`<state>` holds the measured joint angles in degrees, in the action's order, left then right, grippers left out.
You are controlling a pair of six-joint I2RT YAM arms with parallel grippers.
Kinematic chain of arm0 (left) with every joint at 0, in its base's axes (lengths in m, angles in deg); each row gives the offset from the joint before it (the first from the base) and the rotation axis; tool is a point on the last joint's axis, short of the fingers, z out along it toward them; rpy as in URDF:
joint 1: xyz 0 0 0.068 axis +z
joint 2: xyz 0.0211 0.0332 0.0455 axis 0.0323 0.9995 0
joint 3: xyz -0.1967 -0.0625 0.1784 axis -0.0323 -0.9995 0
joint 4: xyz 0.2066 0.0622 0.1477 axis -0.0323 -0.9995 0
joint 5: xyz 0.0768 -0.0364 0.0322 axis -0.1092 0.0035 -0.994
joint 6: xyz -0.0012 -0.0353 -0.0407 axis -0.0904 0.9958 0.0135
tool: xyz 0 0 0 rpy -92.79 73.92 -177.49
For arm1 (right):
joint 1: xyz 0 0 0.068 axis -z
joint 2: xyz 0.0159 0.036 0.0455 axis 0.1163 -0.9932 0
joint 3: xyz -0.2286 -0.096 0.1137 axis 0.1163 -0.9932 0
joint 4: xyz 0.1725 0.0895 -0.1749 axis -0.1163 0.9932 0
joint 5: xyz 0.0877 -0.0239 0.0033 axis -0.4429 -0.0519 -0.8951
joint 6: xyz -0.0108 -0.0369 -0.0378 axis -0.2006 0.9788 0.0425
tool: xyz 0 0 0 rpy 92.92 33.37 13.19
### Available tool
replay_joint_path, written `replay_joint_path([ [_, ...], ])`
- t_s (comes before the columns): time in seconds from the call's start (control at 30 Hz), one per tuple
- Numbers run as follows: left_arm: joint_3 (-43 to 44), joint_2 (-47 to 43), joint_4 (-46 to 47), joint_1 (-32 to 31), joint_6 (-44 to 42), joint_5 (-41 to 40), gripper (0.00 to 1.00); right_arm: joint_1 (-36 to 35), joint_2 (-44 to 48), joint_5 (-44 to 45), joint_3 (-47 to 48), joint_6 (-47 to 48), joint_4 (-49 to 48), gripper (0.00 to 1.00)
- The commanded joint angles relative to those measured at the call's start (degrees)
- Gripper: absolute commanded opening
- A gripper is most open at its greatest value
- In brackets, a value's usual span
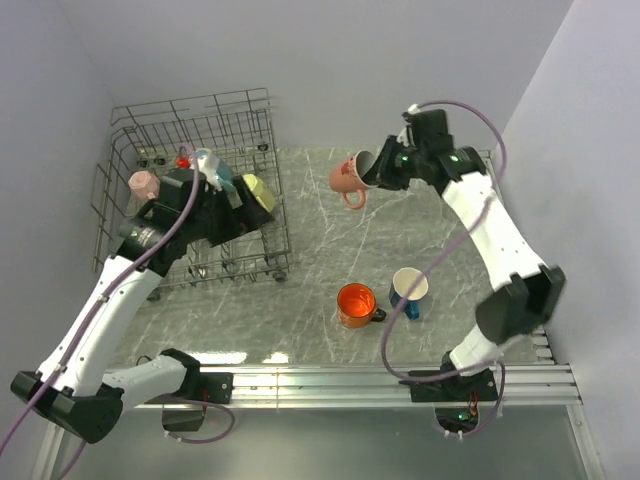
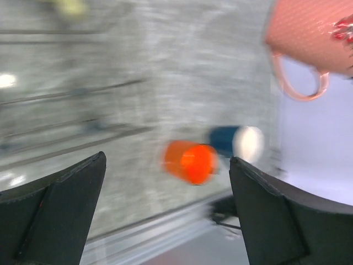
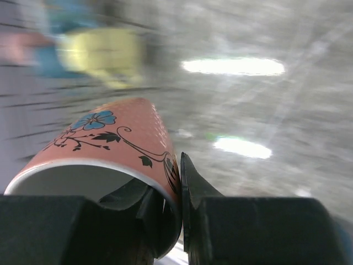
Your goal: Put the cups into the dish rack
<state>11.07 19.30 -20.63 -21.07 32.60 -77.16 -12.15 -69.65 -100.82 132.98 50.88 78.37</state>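
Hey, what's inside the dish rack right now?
Inside the dish rack, a pale pink cup, a light blue cup and a pale yellow cup show. The left arm covers the rack's middle, so anything beneath it is hidden.

Dish rack: we see thin grey metal wire with a dull sheen.
Tabletop: we see a smooth, grey, marble-veined surface that mirrors the lights.
Salmon mug: we see glazed ceramic, finely dotted, printed with a blue flower and black vines.
Orange mug: we see a very glossy glaze.
Dark blue mug: we see a glossy outside and a pale inside.
Left gripper fingers: we see what looks like matt black plastic.
Front rail: we see ribbed bare metal.
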Motion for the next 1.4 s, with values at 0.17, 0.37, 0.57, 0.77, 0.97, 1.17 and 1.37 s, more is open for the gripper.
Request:
replay_joint_path([
  [0.17,-8.3,2.1,35.4,-11.7,15.6,12.7,0.99,1.8,16.6,-32.7,-28.7,-32.1,-50.2,0.00],
  [0.37,-6.0,7.2,42.4,-18.2,14.3,10.9,0.99,1.6,19.9,-36.0,-41.2,-51.9,-75.4,0.00],
  [0.57,-3.6,11.0,41.5,-18.8,13.6,10.2,0.94,1.2,20.6,-34.9,-45.9,-62.8,-90.1,0.00],
  [0.77,-4.5,10.3,45.7,-18.8,14.2,10.9,0.85,-0.4,19.7,-33.9,-49.0,-66.3,-95.7,0.00],
  [0.97,-3.6,10.1,46.1,-18.8,13.9,10.3,0.79,-3.0,19.3,-31.8,-54.0,-69.3,-103.4,0.00],
  [1.17,-2.5,10.0,45.4,-18.7,13.6,8.7,0.56,-3.8,18.3,-29.6,-56.3,-72.1,-108.9,0.00],
  [1.37,0.5,9.8,42.4,-18.7,13.1,6.0,0.09,-4.3,15.4,-28.9,-55.6,-74.5,-113.0,0.00],
])
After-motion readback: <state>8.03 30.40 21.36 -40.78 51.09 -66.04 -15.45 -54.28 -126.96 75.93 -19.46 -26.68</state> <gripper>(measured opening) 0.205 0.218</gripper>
